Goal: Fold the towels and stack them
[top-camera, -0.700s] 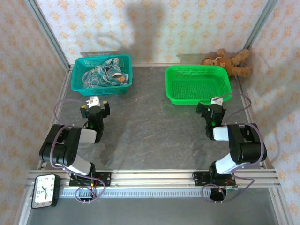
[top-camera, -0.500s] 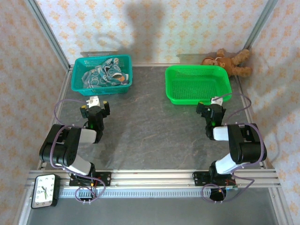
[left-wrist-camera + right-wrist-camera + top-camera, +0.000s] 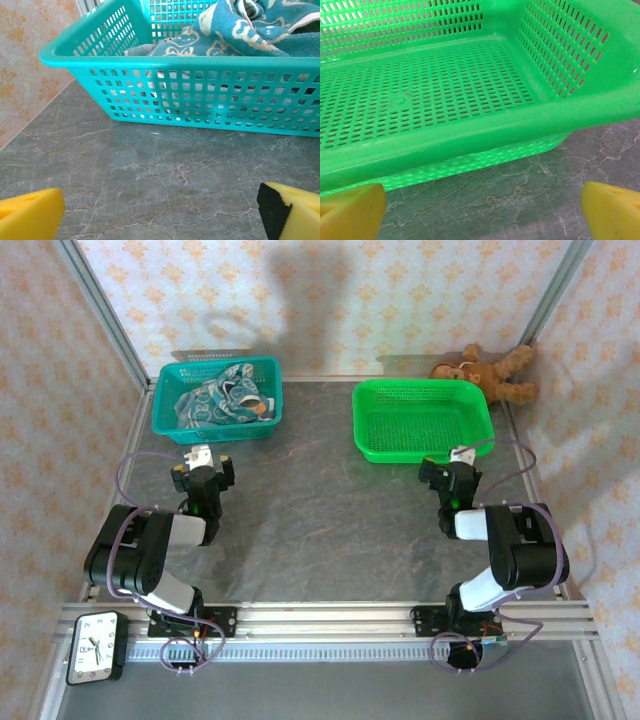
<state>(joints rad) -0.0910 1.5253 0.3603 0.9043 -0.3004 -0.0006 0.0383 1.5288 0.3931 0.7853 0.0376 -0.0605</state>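
Observation:
The towels (image 3: 222, 398) lie bunched together inside a teal basket (image 3: 165, 418) at the back left; in the left wrist view the towels (image 3: 250, 30) show cream cartoon prints above the basket's rim (image 3: 165, 62). My left gripper (image 3: 202, 468) is held above the table just in front of that basket, open, with bare tabletop between its yellow fingertips (image 3: 30, 217). My right gripper (image 3: 452, 472) sits open in front of a bright green basket (image 3: 478, 440), nothing between its yellow fingertips (image 3: 612, 210).
The green basket (image 3: 470, 125) has nothing in it. A brown teddy bear (image 3: 495, 375) lies at the back right corner by the wall. A small clock (image 3: 96, 646) sits on the frame at the near left. Grey marble tabletop (image 3: 320, 510) spreads between the arms.

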